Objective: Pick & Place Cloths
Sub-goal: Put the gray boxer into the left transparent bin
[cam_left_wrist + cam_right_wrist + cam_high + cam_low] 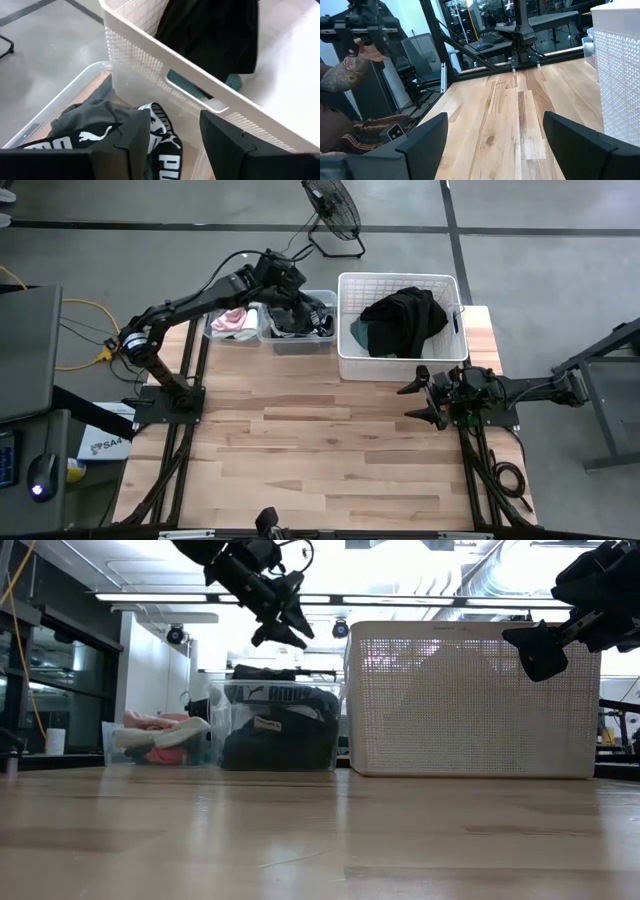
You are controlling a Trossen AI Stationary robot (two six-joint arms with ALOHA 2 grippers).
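Note:
My left gripper (292,302) hangs open above a clear bin (322,338) at the table's far side, well clear of it in the low view (280,632). Nothing is between its fingers. Dark cloths with a white-lettered black waistband (162,150) lie piled in that bin, straight below the gripper (170,160). A black cloth (405,315) and a teal one (362,332) lie in the white slatted basket (345,365) to the bin's right. Pink and white cloths (232,322) fill a second clear bin on the left. My right gripper (428,395) waits open at the table's right side.
The basket's wall (165,55) stands close beside the dark cloths' bin. A floor fan (332,210) stands beyond the table's far edge. The bare wooden tabletop (320,450) stretches from the bins to the near edge. A person's arm (340,75) shows beyond the table in the right wrist view.

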